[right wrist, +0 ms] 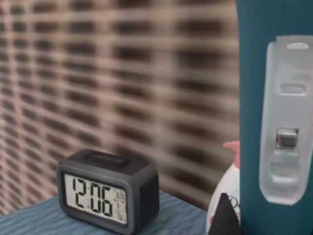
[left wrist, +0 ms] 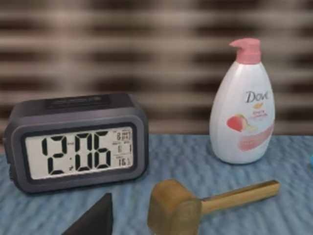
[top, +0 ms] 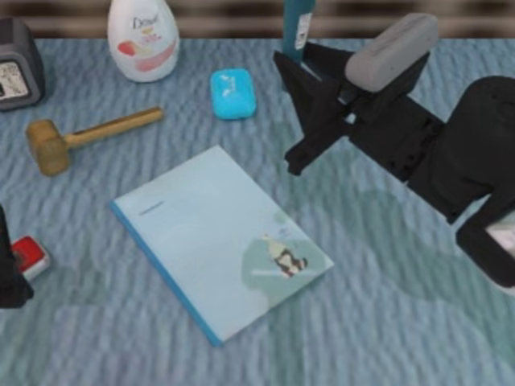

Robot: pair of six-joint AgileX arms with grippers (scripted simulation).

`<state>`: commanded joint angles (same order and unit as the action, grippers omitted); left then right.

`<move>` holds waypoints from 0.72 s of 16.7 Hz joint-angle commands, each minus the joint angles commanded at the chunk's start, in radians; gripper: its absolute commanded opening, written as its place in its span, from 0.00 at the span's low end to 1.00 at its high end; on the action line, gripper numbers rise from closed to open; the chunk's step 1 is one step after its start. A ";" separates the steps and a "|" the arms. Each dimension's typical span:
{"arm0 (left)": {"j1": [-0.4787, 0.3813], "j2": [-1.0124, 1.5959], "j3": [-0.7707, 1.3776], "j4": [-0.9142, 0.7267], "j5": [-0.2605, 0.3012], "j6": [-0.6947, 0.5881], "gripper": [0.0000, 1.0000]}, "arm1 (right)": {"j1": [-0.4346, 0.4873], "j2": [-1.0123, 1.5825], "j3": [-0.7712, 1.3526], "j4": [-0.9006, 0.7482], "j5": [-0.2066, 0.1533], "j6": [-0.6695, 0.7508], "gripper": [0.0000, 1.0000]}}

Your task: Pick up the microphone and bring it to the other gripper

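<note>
Top view shows the right claw (top: pixel 299 112) at the counter's (top: pixel 386 322) far edge, apparently clamped on the upright microphone (top: pixel 298 24); carrying it leftward to the parked left claw (top: pixel 10 273), whose fingers I cannot tell, seems next. The bottle (left wrist: pixel 243 105) reads "Dove"; the clock (left wrist: pixel 77 142) reads 12:06.

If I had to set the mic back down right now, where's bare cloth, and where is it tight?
Bare cloth: in front of the booklet toward the near edge, and right of it below the right gripper, which holds the microphone. Crowded: the far edge, with clock, soap bottle, mallet and blue soap box.
</note>
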<state>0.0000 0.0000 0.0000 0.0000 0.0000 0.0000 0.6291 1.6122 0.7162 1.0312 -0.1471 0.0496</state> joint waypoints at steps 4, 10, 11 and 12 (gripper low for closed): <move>-0.005 0.013 0.010 0.006 0.010 0.002 1.00 | 0.000 0.000 0.000 0.000 0.000 0.000 0.00; -0.087 0.303 0.201 0.120 0.194 0.029 1.00 | 0.000 0.000 0.000 0.000 0.000 0.000 0.00; -0.107 0.385 0.246 0.146 0.238 0.036 1.00 | 0.000 0.000 0.000 0.000 0.000 0.000 0.00; -0.127 0.471 0.292 0.173 0.283 0.043 1.00 | 0.000 0.000 0.000 0.000 0.000 0.000 0.00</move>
<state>-0.1265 0.4713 0.2920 0.1726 0.2829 0.0429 0.6291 1.6122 0.7162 1.0312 -0.1471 0.0496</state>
